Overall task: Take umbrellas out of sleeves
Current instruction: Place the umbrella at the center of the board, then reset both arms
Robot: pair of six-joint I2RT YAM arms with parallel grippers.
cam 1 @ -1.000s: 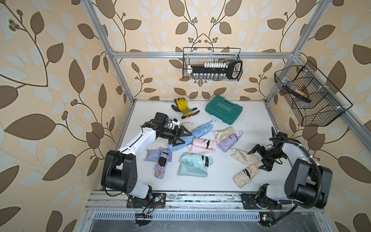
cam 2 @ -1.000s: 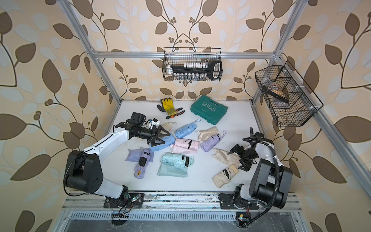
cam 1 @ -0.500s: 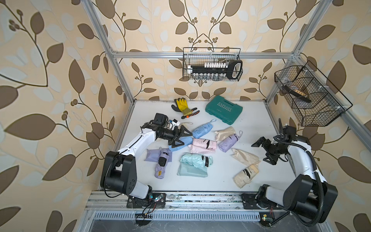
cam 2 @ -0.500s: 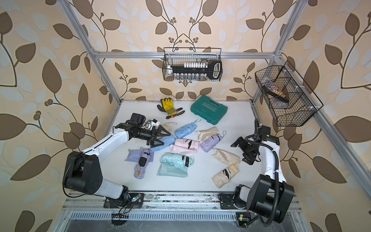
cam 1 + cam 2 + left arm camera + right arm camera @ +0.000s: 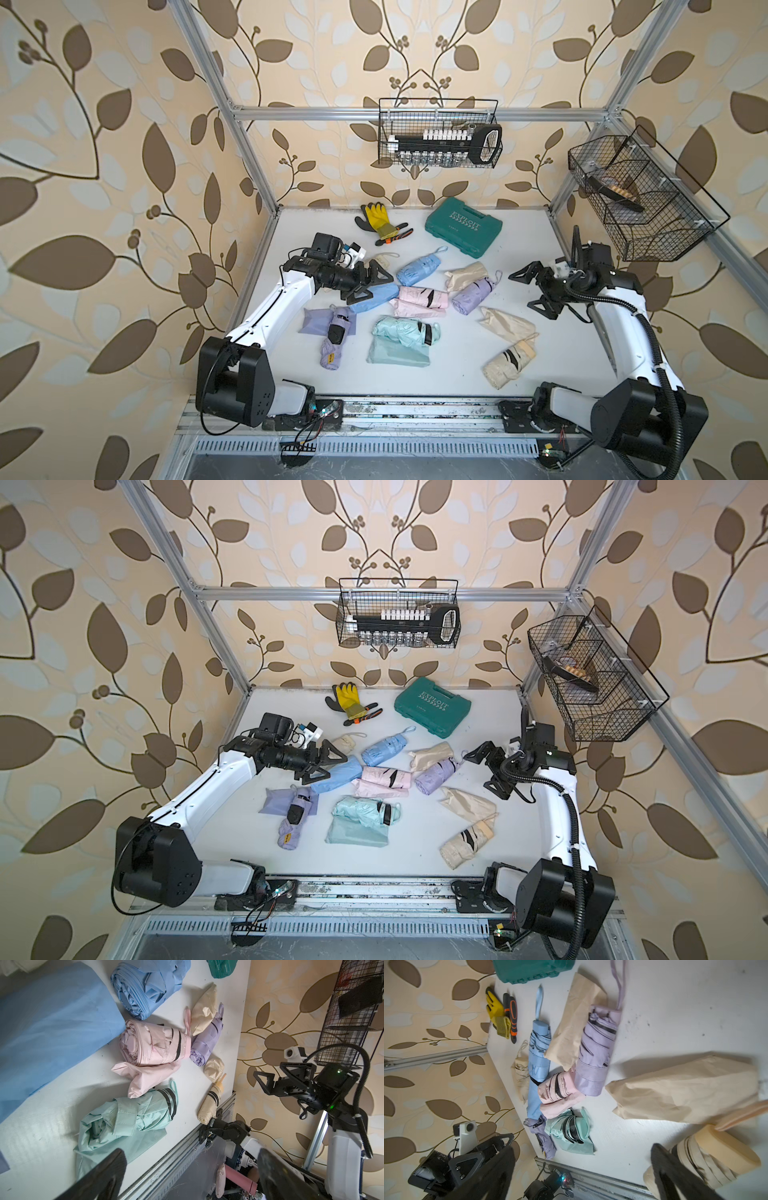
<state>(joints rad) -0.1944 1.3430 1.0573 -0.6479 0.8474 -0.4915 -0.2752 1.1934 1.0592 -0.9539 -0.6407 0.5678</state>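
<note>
Umbrellas lie bunched mid-frame in both top views, most beside loose sleeves. The lilac umbrella, right of centre, looks wrapped in smooth fabric at one end in the right wrist view; whether that is a sleeve I cannot tell. Both grippers stand wide open and hold nothing: the left gripper hangs by the left end of the blue sleeve, the right gripper at the right edge of the pile, touching nothing I can see. The likely trouble is crowding. The lilac umbrella touches the pink umbrella and a beige sleeve, so jaws closing there may pinch two fabrics and drag the neighbours. Its loop could snag on the gripper. The beige umbrella, lower right, lies near the table front and could be swept off.
</note>
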